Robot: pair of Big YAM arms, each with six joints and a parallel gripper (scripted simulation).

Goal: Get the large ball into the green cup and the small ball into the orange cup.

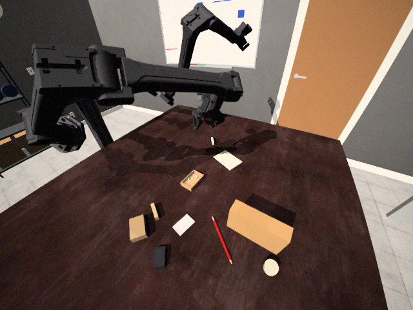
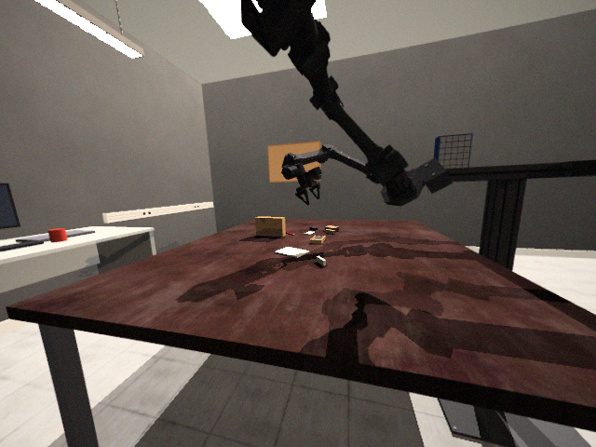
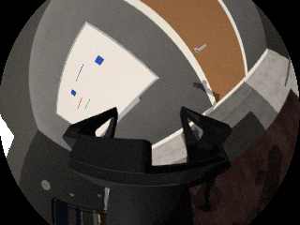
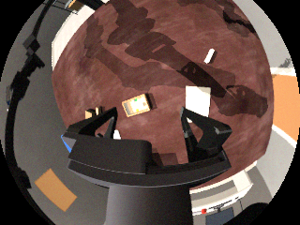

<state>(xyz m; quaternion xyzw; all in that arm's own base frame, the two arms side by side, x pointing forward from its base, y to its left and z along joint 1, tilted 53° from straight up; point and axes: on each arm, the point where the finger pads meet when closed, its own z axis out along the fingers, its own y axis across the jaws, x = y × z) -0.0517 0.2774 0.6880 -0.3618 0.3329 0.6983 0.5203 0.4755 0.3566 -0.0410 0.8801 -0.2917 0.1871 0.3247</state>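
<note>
The wooden puzzle (image 1: 192,180) is a small shallow tray lying flat near the middle of the table. A green spot and a small white ball show inside it. It also shows in the exterior view (image 2: 317,238) and in the right wrist view (image 4: 135,107). My right gripper (image 1: 204,120) hangs open and empty high above the far part of the table, well apart from the puzzle; it also shows in the right wrist view (image 4: 153,127). My left gripper (image 1: 244,35) (image 3: 148,110) is raised high in front of the whiteboard, open and empty, pointing at the wall and door.
A cardboard box (image 1: 260,225), red pencil (image 1: 221,240), white card (image 1: 183,224), two tan blocks (image 1: 137,227), a dark block (image 1: 160,256) and a cream disc (image 1: 270,267) lie on the near half. A cream pad (image 1: 227,160) and a small white block (image 1: 212,141) lie beyond the puzzle.
</note>
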